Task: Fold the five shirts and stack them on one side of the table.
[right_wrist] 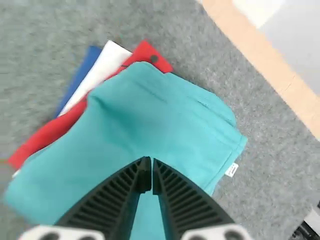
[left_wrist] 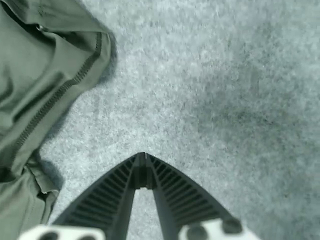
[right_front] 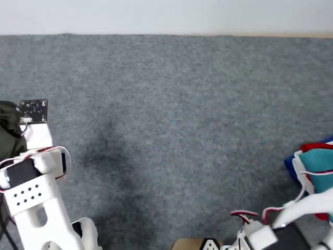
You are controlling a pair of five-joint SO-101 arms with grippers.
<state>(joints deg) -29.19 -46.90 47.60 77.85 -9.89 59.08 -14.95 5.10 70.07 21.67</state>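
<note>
A crumpled olive-green shirt point(left_wrist: 35, 75) lies unfolded at the table's left edge point(right_front: 8, 130). My left gripper point(left_wrist: 144, 162) hovers shut over bare grey felt just beside it, holding nothing. At the right edge sits a stack of folded shirts: teal point(right_wrist: 150, 130) on top, then red point(right_wrist: 145, 52), white point(right_wrist: 107, 57) and blue point(right_wrist: 82, 75) beneath. The high view shows the stack point(right_front: 317, 166) partly under the right arm. My right gripper point(right_wrist: 147, 170) is shut just above the teal shirt, with nothing between its fingers.
Grey felt point(right_front: 177, 114) covers the table, wide and bare through the middle. A tan strip of table edge point(right_wrist: 260, 55) runs past the stack. A white wall point(right_front: 166, 15) borders the far side. The left arm's white body point(right_front: 31, 192) stands at the front left.
</note>
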